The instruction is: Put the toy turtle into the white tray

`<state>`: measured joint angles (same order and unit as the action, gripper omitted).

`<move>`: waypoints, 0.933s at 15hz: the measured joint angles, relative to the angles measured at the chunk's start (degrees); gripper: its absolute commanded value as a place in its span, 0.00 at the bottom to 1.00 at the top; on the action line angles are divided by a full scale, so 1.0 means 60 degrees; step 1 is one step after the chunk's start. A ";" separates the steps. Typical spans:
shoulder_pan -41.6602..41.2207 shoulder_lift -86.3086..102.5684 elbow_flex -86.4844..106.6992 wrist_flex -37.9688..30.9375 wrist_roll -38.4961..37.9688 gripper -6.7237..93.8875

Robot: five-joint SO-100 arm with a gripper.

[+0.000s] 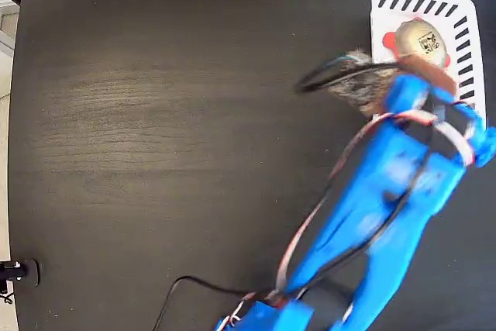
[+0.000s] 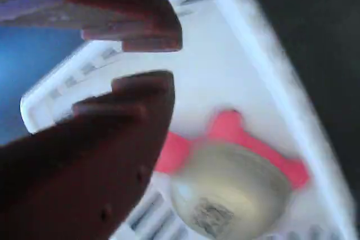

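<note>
The toy turtle sits inside the white tray, near the striped edge at its top in the fixed view, shell up and resting on its own. That looks like a finished drop: nothing holds it now. The blue arm reaches over the tray's lower part, its gripper just beside the turtle in the wrist view. The 2 reddish fingers stand a small gap apart, nothing between them, touching neither turtle nor tray as far as I can see.
</note>
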<state>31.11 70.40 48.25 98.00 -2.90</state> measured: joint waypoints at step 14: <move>-0.5010 1.4707 1.6230 -0.5522 0.1787 0.07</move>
<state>1.05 158.64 145.63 64.86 7.82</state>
